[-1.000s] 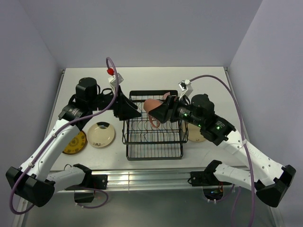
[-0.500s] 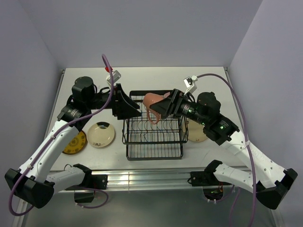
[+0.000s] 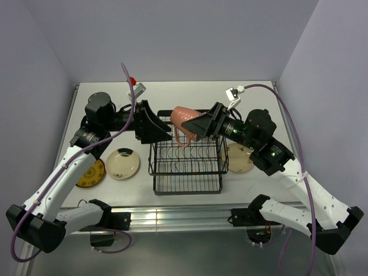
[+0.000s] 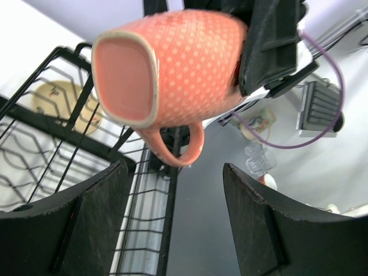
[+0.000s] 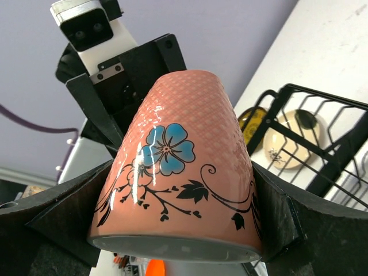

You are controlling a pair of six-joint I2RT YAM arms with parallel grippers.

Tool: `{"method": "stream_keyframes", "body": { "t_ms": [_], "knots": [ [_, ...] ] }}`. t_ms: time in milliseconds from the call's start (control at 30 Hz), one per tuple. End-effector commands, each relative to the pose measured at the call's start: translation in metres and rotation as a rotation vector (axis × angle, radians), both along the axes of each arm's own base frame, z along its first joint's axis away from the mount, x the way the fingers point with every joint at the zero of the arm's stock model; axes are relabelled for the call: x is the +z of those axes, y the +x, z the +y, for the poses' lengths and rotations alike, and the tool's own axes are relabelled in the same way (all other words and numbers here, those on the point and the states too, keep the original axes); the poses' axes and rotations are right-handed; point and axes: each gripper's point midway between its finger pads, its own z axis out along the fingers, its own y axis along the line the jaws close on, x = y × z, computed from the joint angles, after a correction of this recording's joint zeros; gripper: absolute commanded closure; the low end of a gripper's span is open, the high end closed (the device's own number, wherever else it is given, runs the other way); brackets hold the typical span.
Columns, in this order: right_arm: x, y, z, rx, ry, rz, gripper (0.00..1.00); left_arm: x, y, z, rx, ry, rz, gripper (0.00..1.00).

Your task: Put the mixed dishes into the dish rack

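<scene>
From above, the right tool (image 3: 198,123) grips the pink mug (image 3: 183,117) by its sides, tipped over in the air at the far end of the dish rack (image 3: 187,172). The left tool (image 3: 154,127) faces it from just beside, its jaws spread and empty. One cream plate (image 3: 122,163) and the yellow plate (image 3: 91,173) lie on the counter (image 3: 172,92) left of the rack, and a second cream plate (image 3: 241,159) lies to its right. The left wrist view shows the mug's base turned toward it, with the handle hanging down over the rack wires and nothing touching it. The right wrist view shows the mug filling the gap between its fingers, flowered side toward the camera. This looks like a hand-over or a placing. Either way, the handle should stay clear of the wires, and the right tool should let go only once the mug is supported.
</scene>
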Motion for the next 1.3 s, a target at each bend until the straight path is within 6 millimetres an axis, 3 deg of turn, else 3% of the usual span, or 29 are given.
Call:
{"method": "stream_keyframes", "body": {
  "t_ms": [0,200,467,733,1267],
  "knots": [
    [0.077,-0.017,-0.007,0.042,0.180,-0.182,1.00,0.024,-0.012,-0.001,-0.061,-0.072,-0.042,0.27],
    [0.090,-0.023,-0.007,0.065,0.237,-0.218,1.00,0.035,-0.017,-0.002,-0.083,-0.133,0.009,0.27],
    [0.094,-0.024,-0.004,0.088,0.279,-0.231,1.00,0.043,-0.019,0.000,-0.070,-0.188,0.062,0.27],
    [0.095,-0.020,0.001,0.098,0.284,-0.242,1.00,0.065,-0.027,-0.001,-0.087,-0.280,0.059,0.28],
    [0.092,-0.013,0.008,0.103,0.278,-0.242,1.00,0.070,-0.029,-0.019,-0.103,-0.307,0.067,0.33]
  ]
}}
